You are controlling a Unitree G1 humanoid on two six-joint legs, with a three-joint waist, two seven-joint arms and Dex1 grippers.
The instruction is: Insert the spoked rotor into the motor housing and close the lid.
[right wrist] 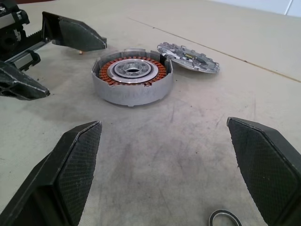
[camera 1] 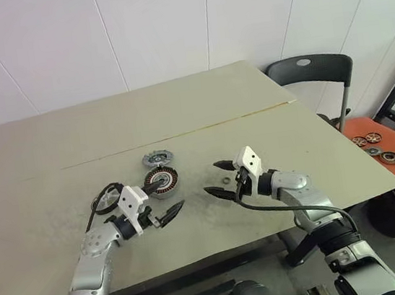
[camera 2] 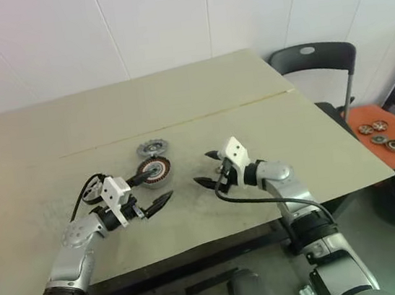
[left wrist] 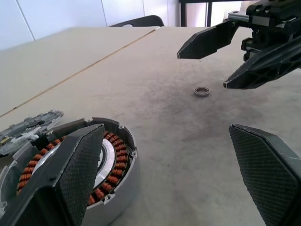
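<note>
Well, working from my left: the left pincer (camera 1: 169, 216) hangs low over the beige tabletop (camera 1: 53, 159), its two black fingers spread wide with nothing between them, just beside the round grey metal motor housing with the copper-wound ring inside (right wrist: 131, 80). In the right wrist view a silvery disc already sits in the middle of those windings; I judge that to be the hub, as the spoked rotor still lies on the tabletop left of the housing. Just behind the housing, touching or nearly touching its rim, lies the lid (right wrist: 188, 55), the flat silvery-grey metal disc with a notched edge and small dark cut-outs. Further right a small grey metal ring (left wrist: 202, 91) lies loose on the tabletop, close under the right pincer (camera 1: 218, 178), which is also wide apart and empty.

What worries me from here:
- The lid is thin and flat on the surface, so fingers coming in level may skate over it or push it away rather than get under its edge.
- It lies so close to the housing that a reach for it could knock the housing.
- Both pincers point toward each other across a small gap; moving them together risks a collision.
- If the rotor goes in cocked, the lid would not close flush.
- The loose ring could get swept aside.
</note>
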